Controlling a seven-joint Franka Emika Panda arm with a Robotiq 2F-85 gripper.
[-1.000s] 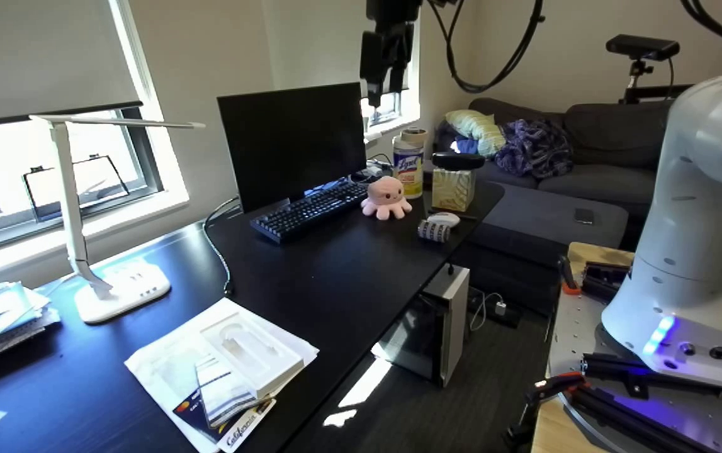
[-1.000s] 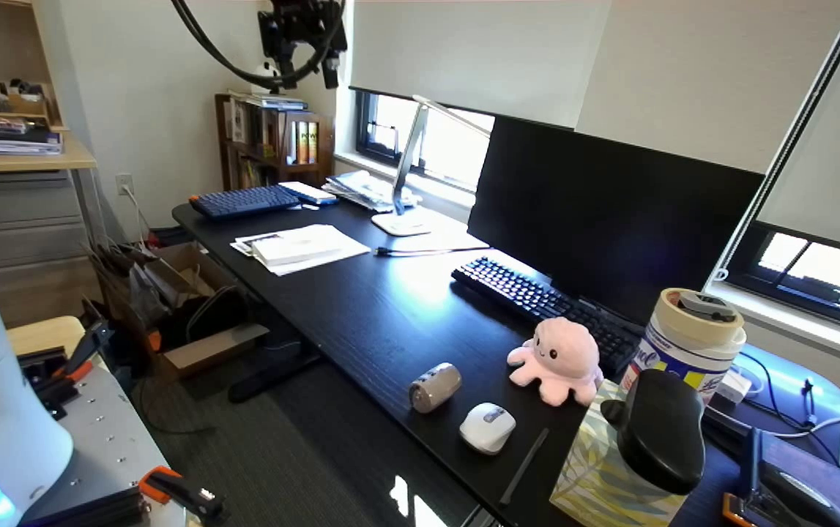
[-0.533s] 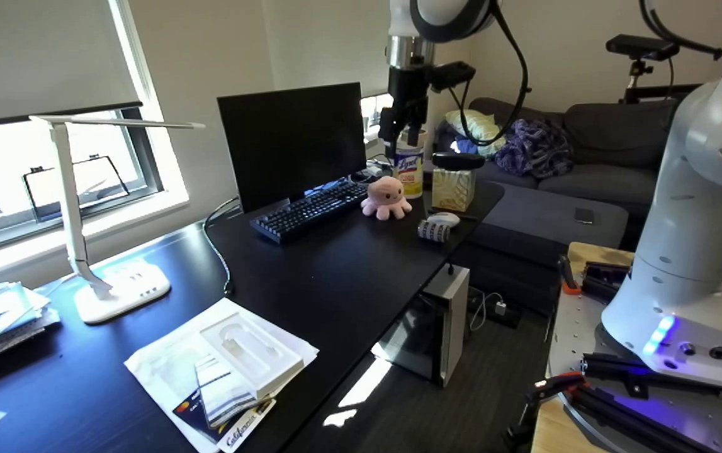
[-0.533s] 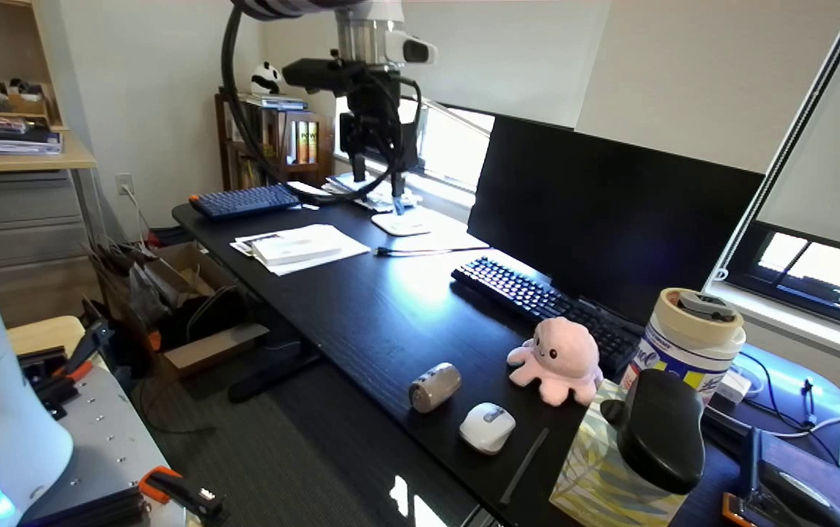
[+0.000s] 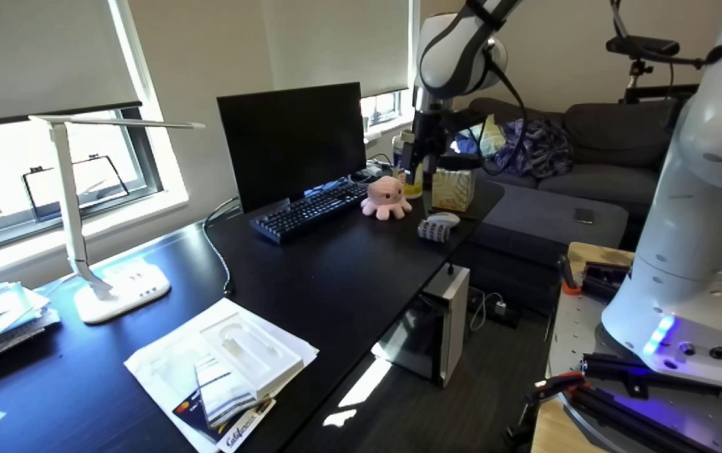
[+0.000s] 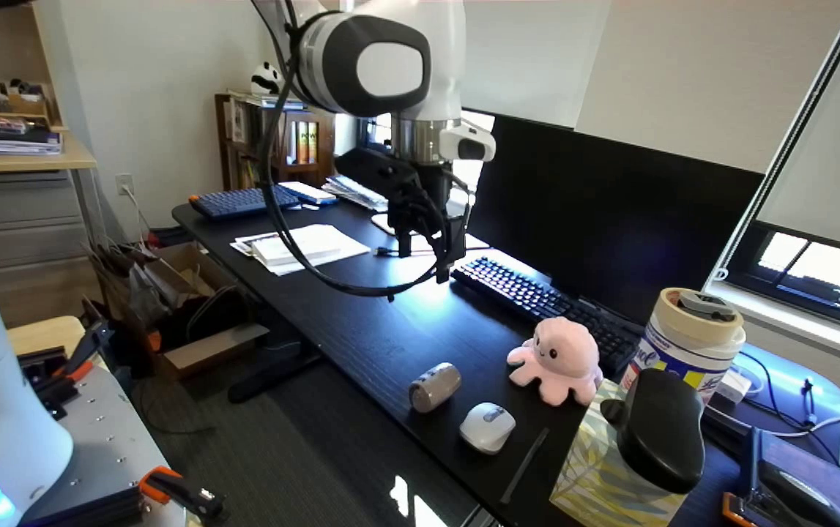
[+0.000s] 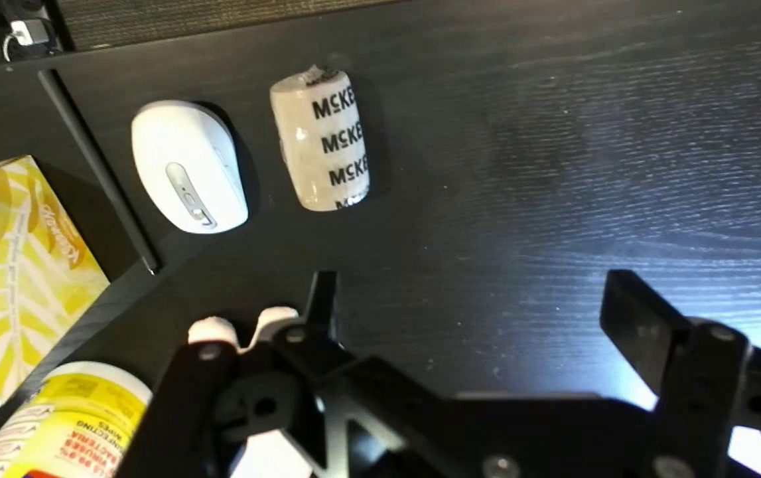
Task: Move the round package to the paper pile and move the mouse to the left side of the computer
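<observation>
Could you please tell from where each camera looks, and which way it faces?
Wrist view: sits beside the open gripper, which shows, looking down at the desk, mouse and wrapped roll.
An exterior view: raised near the paper pile, facing along the desk to the monitor and sofa; arm, base and gripper show.
An exterior view: raised near the tissue box, facing along the desk to the bookcase; base, arm and gripper show.
Both exterior views share the monitor, mouse and pink octopus plush.

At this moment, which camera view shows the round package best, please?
The wrist view: the round package appears large and uncovered there, and its repeated dark letters can be read. In both exterior views it also appears, lying beside the mouse, but smaller, and its print cannot be read.
</observation>
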